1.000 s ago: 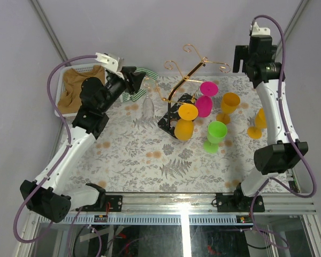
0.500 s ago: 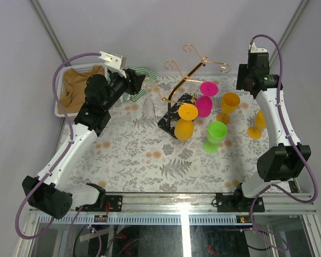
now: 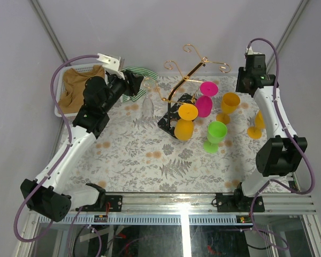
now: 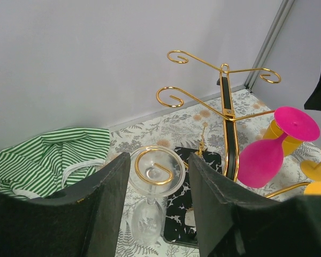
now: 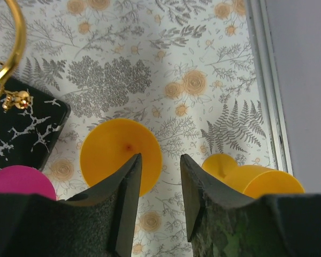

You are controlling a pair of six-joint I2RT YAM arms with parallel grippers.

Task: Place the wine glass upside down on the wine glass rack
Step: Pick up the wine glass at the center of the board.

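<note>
The glass (image 4: 148,222) hangs inverted on the rack (image 4: 228,134) (apparently seated); the left tool (image 4: 158,158), jaws apart, should retreat; the right tool (image 5: 160,160) gapes empty.

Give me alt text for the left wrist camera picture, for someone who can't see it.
A clear wine glass hangs upside down from a curled hook of the gold wine glass rack, framed between the two black fingers of the open left gripper. A pink glass hangs at right; a green striped cloth lies at left.
</note>
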